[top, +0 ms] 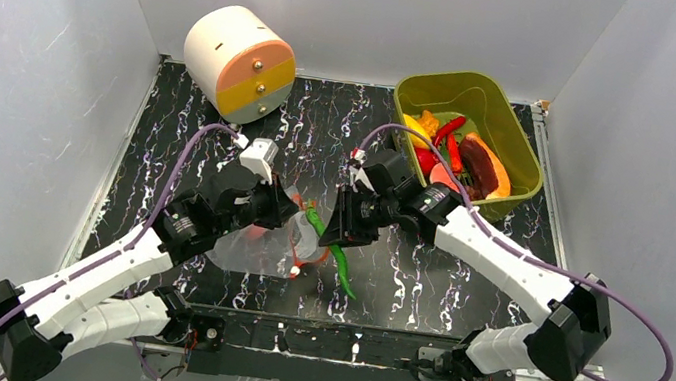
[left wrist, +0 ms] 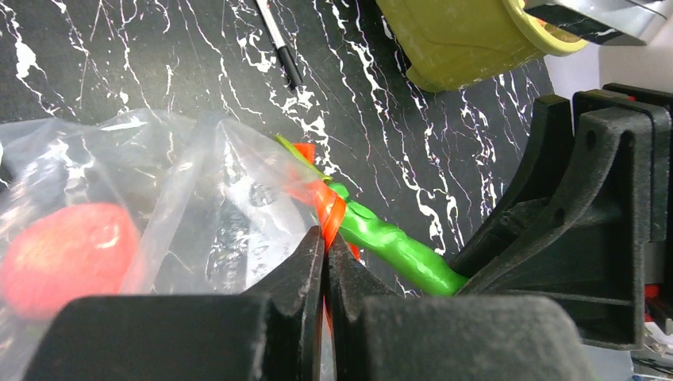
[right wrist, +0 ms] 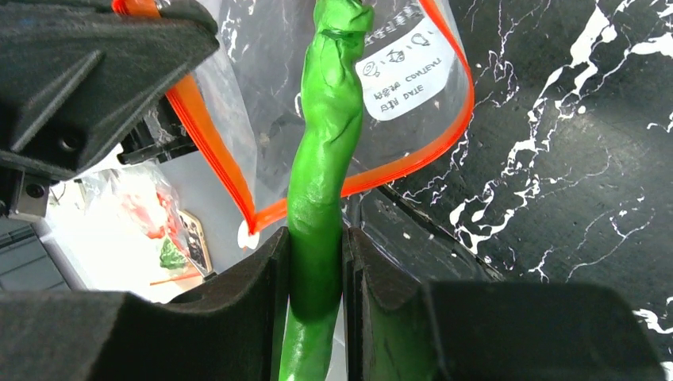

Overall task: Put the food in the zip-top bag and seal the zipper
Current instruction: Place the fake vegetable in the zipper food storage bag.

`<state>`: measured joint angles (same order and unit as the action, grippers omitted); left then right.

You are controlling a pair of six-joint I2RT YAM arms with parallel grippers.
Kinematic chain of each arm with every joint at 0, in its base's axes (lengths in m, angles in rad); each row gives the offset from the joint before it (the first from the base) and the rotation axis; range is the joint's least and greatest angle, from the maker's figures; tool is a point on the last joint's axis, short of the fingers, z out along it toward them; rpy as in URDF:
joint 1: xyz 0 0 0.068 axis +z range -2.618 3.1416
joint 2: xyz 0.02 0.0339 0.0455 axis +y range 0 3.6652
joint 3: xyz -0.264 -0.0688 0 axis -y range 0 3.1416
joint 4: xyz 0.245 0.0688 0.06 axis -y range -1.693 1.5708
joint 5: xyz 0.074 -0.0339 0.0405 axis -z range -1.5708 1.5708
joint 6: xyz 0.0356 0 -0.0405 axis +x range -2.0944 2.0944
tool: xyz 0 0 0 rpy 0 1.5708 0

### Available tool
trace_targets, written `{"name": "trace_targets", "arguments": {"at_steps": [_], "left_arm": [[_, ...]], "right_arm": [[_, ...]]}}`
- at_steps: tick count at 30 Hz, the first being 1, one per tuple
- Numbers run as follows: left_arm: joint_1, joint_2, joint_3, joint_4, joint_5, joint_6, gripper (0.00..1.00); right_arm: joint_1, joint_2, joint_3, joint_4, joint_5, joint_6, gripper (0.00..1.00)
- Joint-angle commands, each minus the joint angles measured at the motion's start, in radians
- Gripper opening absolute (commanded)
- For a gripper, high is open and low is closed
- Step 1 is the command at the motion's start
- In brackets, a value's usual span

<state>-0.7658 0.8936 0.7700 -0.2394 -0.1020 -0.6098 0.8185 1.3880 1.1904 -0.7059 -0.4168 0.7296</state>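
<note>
Right wrist view: my right gripper (right wrist: 316,254) is clenched on the long green pepper (right wrist: 327,143), whose far end lies over the open mouth of the zip-top bag (right wrist: 397,40). My left gripper (left wrist: 326,250) pinches the bag's orange-red zipper (left wrist: 329,208). A pink-orange peach (left wrist: 67,254) lies inside the bag. More food (top: 449,152) sits in the olive-green tub (top: 430,88) at the bench's (top: 459,300) far right.

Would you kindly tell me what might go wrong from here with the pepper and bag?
1. The right gripper clamps the long green pepper partway along, so its tip may catch on the zipper rather than slide in.
2. The left gripper pinches only a thin edge of the zip-top bag; a push might tug it loose and collapse the mouth.
</note>
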Motion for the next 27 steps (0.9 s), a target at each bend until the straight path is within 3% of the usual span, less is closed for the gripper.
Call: {"name": "trace_targets", "arguments": {"at_steps": [1, 27], "left_arm": [[0.000, -0.034, 0.009, 0.012, -0.025, 0.024, 0.00], [0.000, 0.066, 0.041, -0.007, 0.038, 0.088, 0.00]], "right_arm": [[0.005, -0.075, 0.026, -0.025, -0.015, -0.035, 0.19], [0.008, -0.179, -0.049, -0.015, -0.145, -0.063, 0.19]]}}
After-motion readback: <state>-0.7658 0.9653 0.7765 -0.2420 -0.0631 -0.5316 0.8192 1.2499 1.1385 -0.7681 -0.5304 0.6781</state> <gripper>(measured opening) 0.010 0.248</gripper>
